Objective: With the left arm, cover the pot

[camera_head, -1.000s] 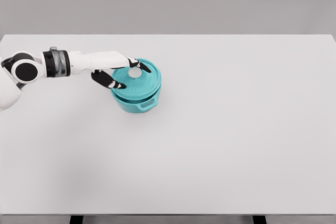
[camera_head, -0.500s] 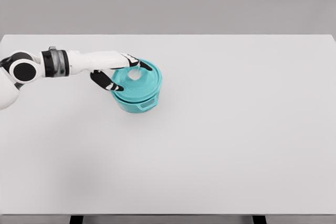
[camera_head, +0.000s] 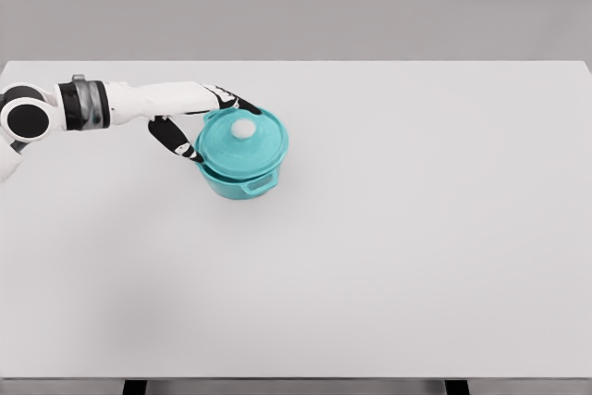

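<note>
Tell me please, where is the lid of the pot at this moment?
In the head view the teal lid sits on the teal pot, left of the table's middle, with the left hand at its left edge.

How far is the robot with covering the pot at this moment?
Done: the teal lid sits on the teal pot, white knob uncovered. In hand: the left robot hand is beside the lid's left edge, fingers spread, holding nothing. Left: only moving the arm away, it seems.

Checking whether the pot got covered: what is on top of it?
A teal lid with a white knob sits on the pot. The pot's inside is hidden.
</note>
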`<act>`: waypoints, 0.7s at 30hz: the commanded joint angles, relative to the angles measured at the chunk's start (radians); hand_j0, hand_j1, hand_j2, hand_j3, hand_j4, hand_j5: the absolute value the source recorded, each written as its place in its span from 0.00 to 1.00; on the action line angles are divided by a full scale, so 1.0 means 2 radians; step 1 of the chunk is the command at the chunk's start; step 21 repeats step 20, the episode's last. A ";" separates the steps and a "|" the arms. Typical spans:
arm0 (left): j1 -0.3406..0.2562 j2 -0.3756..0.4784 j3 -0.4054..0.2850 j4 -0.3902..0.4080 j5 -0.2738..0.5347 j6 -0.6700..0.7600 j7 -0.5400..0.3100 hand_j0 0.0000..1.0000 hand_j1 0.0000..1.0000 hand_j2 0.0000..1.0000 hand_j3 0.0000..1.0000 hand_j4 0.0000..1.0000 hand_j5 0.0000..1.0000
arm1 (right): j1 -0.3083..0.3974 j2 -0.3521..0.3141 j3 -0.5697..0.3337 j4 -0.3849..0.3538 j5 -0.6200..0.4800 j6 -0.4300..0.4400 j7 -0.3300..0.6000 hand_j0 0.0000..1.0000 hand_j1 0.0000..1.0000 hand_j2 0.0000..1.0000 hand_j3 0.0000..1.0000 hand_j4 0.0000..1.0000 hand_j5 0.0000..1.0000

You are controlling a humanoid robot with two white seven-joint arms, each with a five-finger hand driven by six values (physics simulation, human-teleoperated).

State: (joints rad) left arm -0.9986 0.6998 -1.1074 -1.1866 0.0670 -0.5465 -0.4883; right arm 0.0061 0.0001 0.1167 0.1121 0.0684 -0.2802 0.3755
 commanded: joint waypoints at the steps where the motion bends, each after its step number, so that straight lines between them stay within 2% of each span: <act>1: 0.000 0.001 0.001 0.000 0.005 0.001 0.000 0.98 0.98 0.98 0.98 0.98 0.98 | 0.000 0.000 0.000 0.000 0.000 0.000 0.000 1.00 1.00 1.00 1.00 1.00 1.00; 4: 0.000 0.007 0.001 -0.003 0.006 -0.001 0.000 0.98 0.98 0.98 0.98 0.98 0.98 | 0.000 0.000 0.000 0.001 0.000 0.000 0.000 1.00 1.00 1.00 1.00 1.00 1.00; 9: -0.009 0.031 0.007 -0.027 0.032 -0.006 0.003 1.00 1.00 1.00 1.00 1.00 1.00 | 0.000 0.000 0.000 0.000 0.000 0.000 0.000 1.00 1.00 1.00 1.00 1.00 1.00; 11: -0.013 0.043 0.010 -0.034 0.042 -0.032 0.004 1.00 1.00 1.00 1.00 1.00 1.00 | 0.000 0.000 0.000 0.000 0.000 0.000 0.000 1.00 1.00 1.00 1.00 1.00 1.00; 13: -0.009 0.082 0.050 -0.053 0.045 -0.032 0.004 1.00 1.00 1.00 1.00 1.00 1.00 | 0.000 0.000 0.000 0.000 0.000 0.000 0.000 1.00 1.00 1.00 1.00 1.00 1.00; 14: -0.003 0.108 0.073 -0.072 0.045 -0.032 0.004 1.00 1.00 1.00 1.00 1.00 1.00 | 0.000 0.000 0.000 0.000 0.000 0.000 0.000 1.00 1.00 1.00 1.00 1.00 1.00; 15: 0.016 0.119 0.078 -0.089 0.044 -0.032 0.004 1.00 1.00 1.00 1.00 1.00 1.00 | 0.000 0.000 0.000 0.000 0.000 0.000 0.000 1.00 1.00 1.00 1.00 1.00 1.00; 17: 0.050 0.166 0.117 -0.091 0.042 -0.032 0.003 1.00 1.00 1.00 1.00 1.00 1.00 | 0.000 0.000 0.000 0.000 0.000 0.000 0.000 1.00 1.00 1.00 1.00 1.00 1.00; 18: 0.076 0.180 0.139 -0.089 0.042 -0.032 0.003 1.00 1.00 1.00 1.00 1.00 1.00 | 0.000 0.000 0.000 0.000 0.000 0.000 0.000 1.00 1.00 1.00 1.00 1.00 1.00; 20: 0.117 0.182 0.179 -0.085 0.042 -0.032 0.003 1.00 1.00 1.00 1.00 1.00 1.00 | 0.000 0.000 0.000 0.000 0.000 0.000 0.000 1.00 1.00 1.00 1.00 1.00 1.00; 21: 0.117 0.182 0.179 -0.085 0.042 -0.032 0.003 1.00 1.00 1.00 1.00 1.00 1.00 | 0.000 0.000 0.000 0.000 0.000 0.000 0.000 1.00 1.00 1.00 1.00 1.00 1.00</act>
